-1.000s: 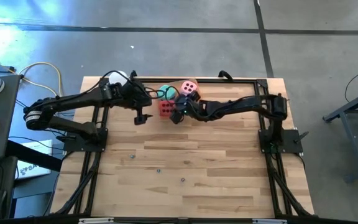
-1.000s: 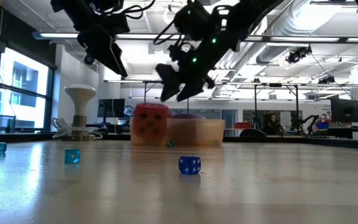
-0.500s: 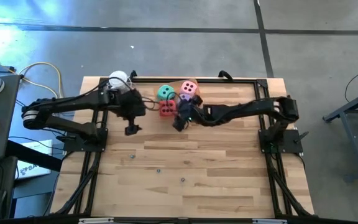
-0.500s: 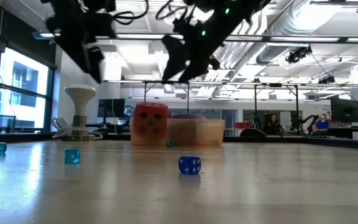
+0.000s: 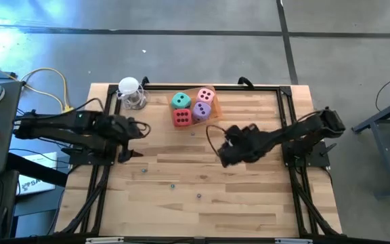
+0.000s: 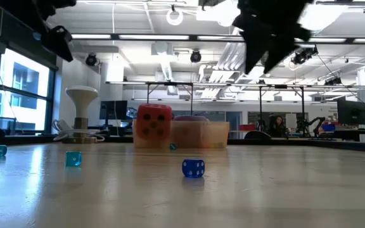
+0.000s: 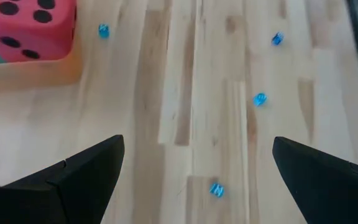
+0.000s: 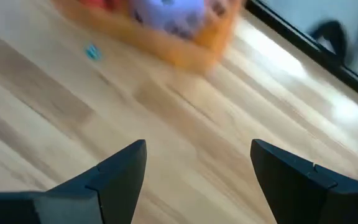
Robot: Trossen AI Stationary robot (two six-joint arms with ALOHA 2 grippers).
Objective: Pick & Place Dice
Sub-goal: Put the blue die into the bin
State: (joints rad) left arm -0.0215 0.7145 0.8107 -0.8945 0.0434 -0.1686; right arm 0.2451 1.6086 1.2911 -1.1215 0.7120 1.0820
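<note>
- Left gripper (image 5: 124,154) hangs over the table's left side, jaws wide apart, nothing between them.
- Right gripper (image 5: 226,157) hovers mid-table, jaws parted and empty.
- The 4 dice sit clustered at the far edge: teal die (image 5: 179,101), pink die (image 5: 206,95), purple die (image 5: 202,110), red die (image 5: 181,118), touching one another, in what looks like a shallow tray (image 6: 198,134).
- Tiny blue dice (image 7: 259,99) lie scattered on the table (image 5: 249,196).
- Risk, as I judge it: reaching back in could nudge a neighbouring die, since they are packed tightly.
</note>
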